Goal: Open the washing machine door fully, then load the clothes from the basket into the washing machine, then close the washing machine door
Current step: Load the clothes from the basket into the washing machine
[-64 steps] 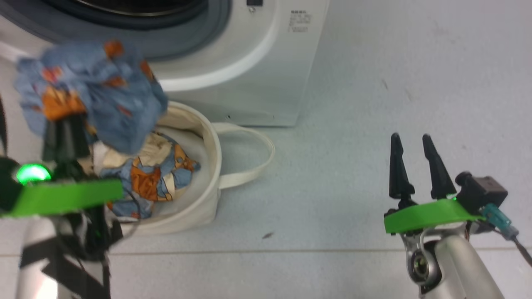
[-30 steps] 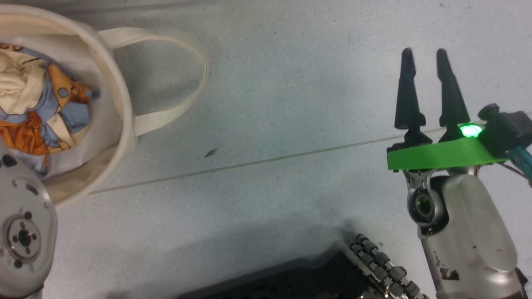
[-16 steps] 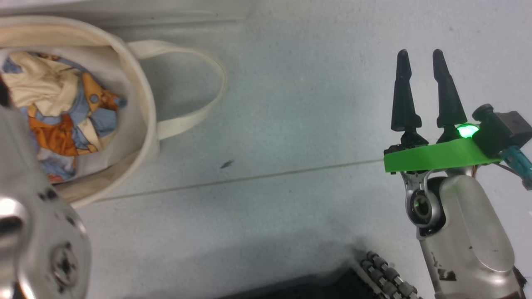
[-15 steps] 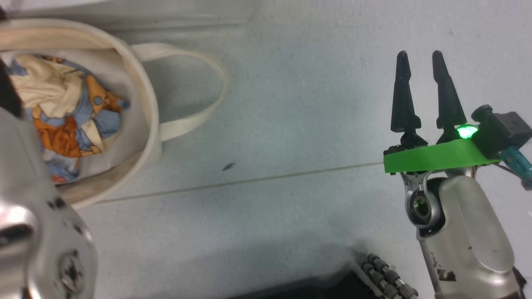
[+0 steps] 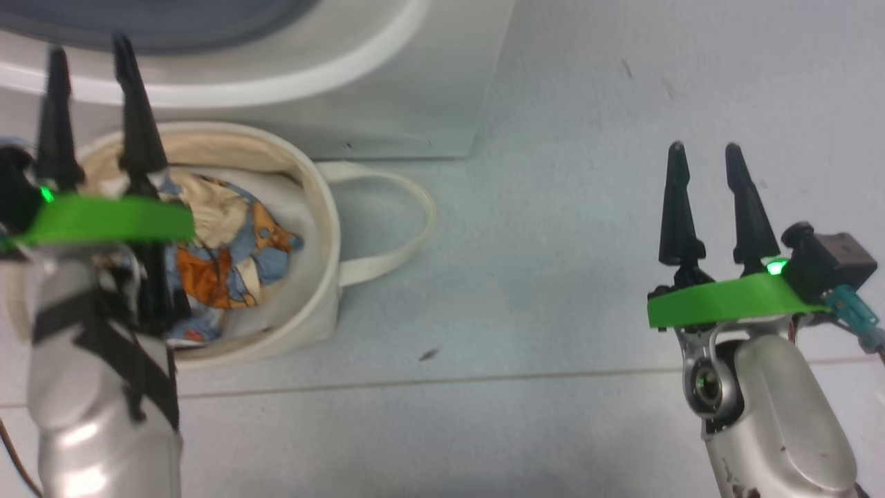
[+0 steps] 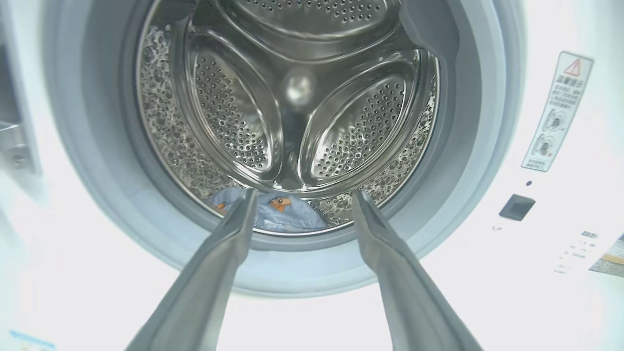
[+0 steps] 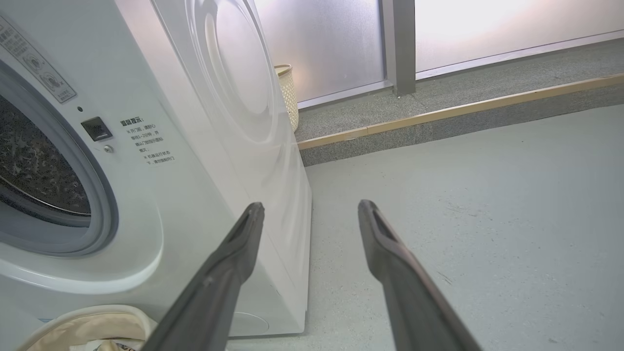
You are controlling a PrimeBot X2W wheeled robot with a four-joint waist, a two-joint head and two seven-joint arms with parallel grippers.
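Observation:
The white washing machine [image 5: 387, 90] stands at the top of the head view with its porthole open; the door is out of view. One light-blue printed garment [image 6: 278, 212] lies at the bottom of the steel drum [image 6: 302, 97]. My left gripper [image 5: 90, 45] hangs open and empty above the cream basket [image 5: 321, 228], pointing into the drum [image 6: 304, 194]. More printed clothes [image 5: 235, 256] lie bunched in the basket. My right gripper [image 5: 704, 146] is open and empty over bare floor to the right, beside the machine's side [image 7: 311, 205].
The basket's loop handle [image 5: 408, 228] lies on the grey floor toward the right. Behind the machine [image 7: 204, 146] a woven bin [image 7: 287, 92] stands by a raised step [image 7: 438, 117] and frosted panels. A floor seam [image 5: 484, 377] runs across in front of me.
The head camera dipped toward the floor and came back up. My left gripper, earlier shut on a blue garment above the basket, is now open and empty. The right arm has kept its pose.

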